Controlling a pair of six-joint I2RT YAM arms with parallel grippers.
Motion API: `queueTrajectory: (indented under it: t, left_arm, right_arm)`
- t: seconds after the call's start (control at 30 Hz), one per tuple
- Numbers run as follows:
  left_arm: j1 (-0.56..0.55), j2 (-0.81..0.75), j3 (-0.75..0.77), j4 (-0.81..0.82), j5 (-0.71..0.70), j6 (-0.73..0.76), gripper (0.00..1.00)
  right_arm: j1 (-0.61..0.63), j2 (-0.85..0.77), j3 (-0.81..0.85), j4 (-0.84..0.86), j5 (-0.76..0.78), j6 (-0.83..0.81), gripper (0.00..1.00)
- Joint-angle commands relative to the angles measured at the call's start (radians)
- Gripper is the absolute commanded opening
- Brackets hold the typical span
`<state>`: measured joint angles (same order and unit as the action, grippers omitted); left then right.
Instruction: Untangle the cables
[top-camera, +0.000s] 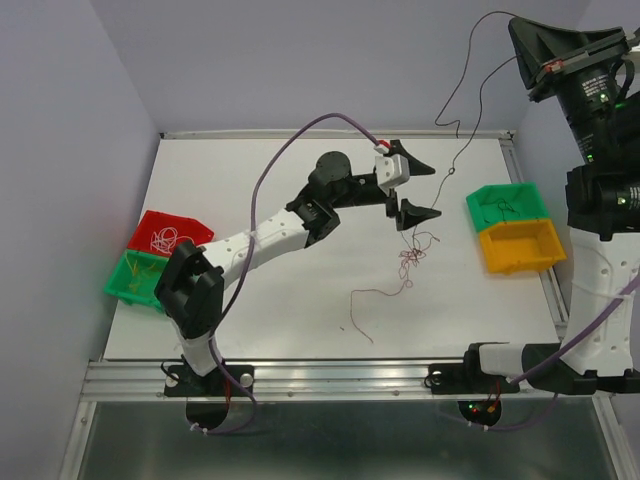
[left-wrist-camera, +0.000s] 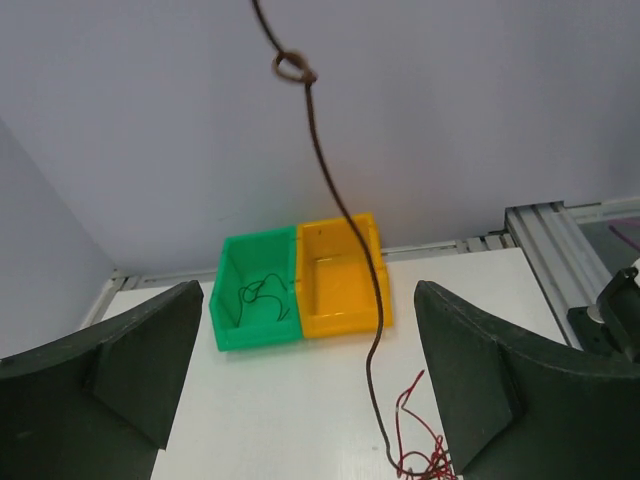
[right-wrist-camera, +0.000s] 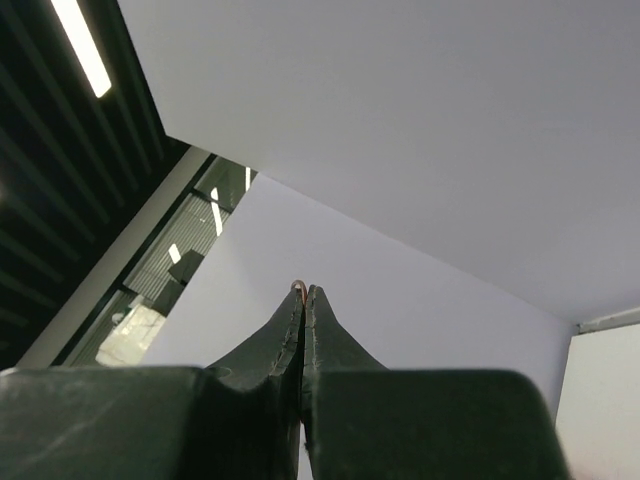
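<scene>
My right gripper is raised high at the top right, shut on a thin dark brown cable. A small bend of the cable shows at its closed tips. The cable hangs down, with a small knot in it, to a tangle of red cables on the white table. A loose red strand trails off to the left. My left gripper hovers wide open high above the table. The dark cable runs down between its fingers, nearer the right one, without touching them, to the red tangle.
A green bin holding a dark cable and a yellow bin stand at the table's right edge, also seen as green bin and yellow bin. A red bin with pale wires and another green bin stand at the left edge.
</scene>
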<state>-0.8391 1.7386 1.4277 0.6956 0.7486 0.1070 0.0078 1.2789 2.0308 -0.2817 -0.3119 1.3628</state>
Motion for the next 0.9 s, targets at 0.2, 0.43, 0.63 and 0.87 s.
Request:
queueTrajectory:
  t: [0.2, 0.43, 0.63, 0.87]
  left_arm:
    - [-0.067, 0.246, 0.339, -0.227, -0.078, 0.063, 0.77]
    - [-0.072, 0.240, 0.142, -0.246, -0.253, 0.200, 0.54]
    - [-0.058, 0.259, 0.019, -0.335, -0.304, 0.316, 0.38]
    - [0.023, 0.171, -0.140, -0.272, -0.347, 0.292, 0.33]
  right_arm:
    - [0.000, 0.011, 0.017, 0.052, 0.000, 0.041, 0.01]
    - [-0.002, 0.089, 0.158, 0.062, 0.114, 0.036, 0.01]
    - [0.000, 0.163, 0.356, 0.079, 0.241, 0.074, 0.01]
    - [0.000, 0.148, 0.330, 0.102, 0.447, -0.030, 0.01]
